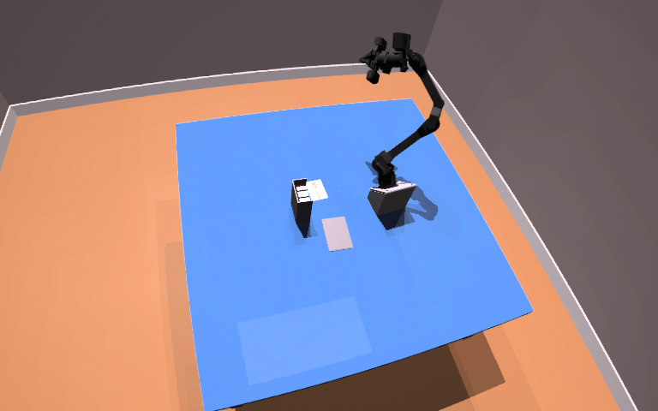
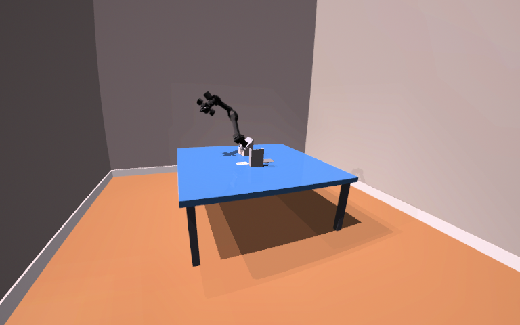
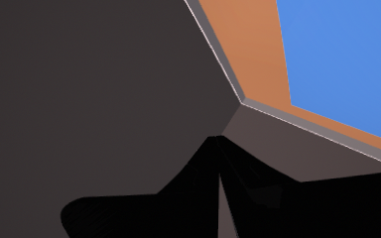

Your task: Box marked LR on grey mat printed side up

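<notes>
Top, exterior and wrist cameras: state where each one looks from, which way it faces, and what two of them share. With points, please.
Top: high above the table [image 1: 272, 271] [image 2: 229, 180] [image 3: 337, 55], looking steeply down; the whole arm [image 1: 409, 140] [image 2: 235, 124] shows, base included.
Exterior: off to one side, somewhat above the tabletop, looking across it; again the whole arm.
Wrist: on the arm near the fingers [image 1: 361, 60] [image 2: 201, 110], facing past a table corner toward walls and floor; only the dark, closed fingers show.
Top and exterior share the bin [image 1: 303, 215] [image 2: 256, 157].

Black arm [image 1: 429, 89] [image 2: 234, 120], pale wedge-shaped base [image 1: 393, 199] [image 2: 242, 149].
</notes>
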Robot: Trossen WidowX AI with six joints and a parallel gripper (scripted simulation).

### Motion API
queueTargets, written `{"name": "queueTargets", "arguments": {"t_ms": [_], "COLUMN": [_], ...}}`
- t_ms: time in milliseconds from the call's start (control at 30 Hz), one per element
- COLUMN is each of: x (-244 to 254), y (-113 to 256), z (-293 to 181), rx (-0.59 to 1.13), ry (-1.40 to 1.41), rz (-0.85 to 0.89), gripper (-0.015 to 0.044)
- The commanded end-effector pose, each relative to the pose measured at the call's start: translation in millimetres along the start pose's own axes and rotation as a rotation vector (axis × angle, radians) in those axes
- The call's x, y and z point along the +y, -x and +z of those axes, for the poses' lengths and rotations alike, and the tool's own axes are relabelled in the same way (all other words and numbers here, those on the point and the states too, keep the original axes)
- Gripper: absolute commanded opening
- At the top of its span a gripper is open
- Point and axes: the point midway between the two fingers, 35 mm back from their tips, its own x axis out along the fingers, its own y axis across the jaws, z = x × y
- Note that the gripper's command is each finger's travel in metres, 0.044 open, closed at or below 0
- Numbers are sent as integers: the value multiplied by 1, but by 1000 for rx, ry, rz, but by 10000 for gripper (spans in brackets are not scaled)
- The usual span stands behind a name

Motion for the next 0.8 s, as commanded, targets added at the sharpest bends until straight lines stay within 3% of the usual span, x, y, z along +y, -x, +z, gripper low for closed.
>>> {"name": "queueTargets", "arguments": {"t_ms": [0,433,767], "x": [-17,-85,-155], "y": [-30,-112,-152], "z": [-6,-35,-68], "rx": [25,125,231], "ry": [89,450,786], "rz": [-70,-246,-344], "gripper": [0,0,0]}}
